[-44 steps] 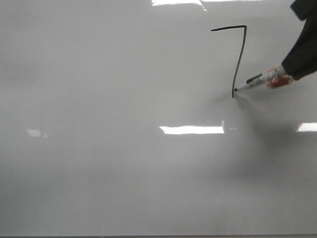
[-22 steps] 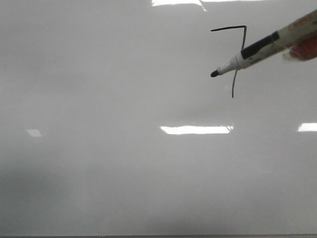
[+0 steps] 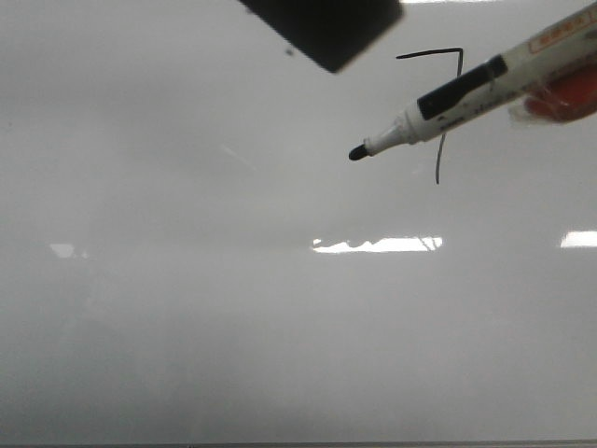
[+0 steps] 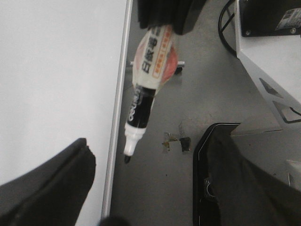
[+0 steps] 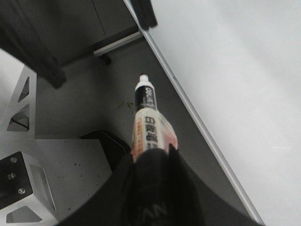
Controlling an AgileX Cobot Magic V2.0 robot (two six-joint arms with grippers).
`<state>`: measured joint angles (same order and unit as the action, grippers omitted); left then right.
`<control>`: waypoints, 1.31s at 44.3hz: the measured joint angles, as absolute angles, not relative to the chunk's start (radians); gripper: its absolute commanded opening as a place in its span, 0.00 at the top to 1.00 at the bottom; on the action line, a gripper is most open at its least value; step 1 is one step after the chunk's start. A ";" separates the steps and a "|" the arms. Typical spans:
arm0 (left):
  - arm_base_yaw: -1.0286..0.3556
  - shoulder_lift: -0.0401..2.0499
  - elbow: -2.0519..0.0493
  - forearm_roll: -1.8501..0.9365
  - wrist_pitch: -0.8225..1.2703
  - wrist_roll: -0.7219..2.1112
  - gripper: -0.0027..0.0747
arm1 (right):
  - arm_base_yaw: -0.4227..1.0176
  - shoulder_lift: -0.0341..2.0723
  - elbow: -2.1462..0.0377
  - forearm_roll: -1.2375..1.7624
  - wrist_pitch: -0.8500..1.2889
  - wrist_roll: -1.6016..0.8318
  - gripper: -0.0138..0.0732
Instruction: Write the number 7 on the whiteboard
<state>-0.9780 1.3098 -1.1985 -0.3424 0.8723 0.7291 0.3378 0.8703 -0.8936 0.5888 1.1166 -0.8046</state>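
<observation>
Front view: number 7 (image 3: pixel 446 103) drawn on whiteboard (image 3: pixel 187 280).

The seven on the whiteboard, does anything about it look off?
Nothing damaged or smeared. The number 7 has a slightly bowed downstroke on the whiteboard. The uncapped marker hangs in front of it, hiding part of the stroke.

pale grey-white whiteboard (image 3: pixel 187 308) with bright white glare patches; thin black number 7 (image 3: pixel 446 93); white marker (image 3: pixel 448 103) with black band, black tip, orange-red label
</observation>
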 measured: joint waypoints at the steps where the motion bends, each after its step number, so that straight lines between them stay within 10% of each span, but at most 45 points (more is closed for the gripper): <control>1: -0.988 1.320 -1.200 -0.342 0.865 0.729 0.33 | 0.338 0.870 -0.894 0.589 1.117 -0.807 0.91; 18: -1.029 1.432 -1.203 -0.345 0.760 0.731 0.34 | 0.338 0.870 -0.894 0.620 1.117 -0.807 0.91; 39: -1.029 1.439 -1.205 -0.337 0.760 0.744 0.91 | 0.338 0.870 -0.894 0.622 1.123 -0.809 0.90; 58: -1.033 1.439 -1.205 -0.339 0.765 0.735 0.97 | 0.338 0.870 -0.894 0.624 1.098 -0.819 0.33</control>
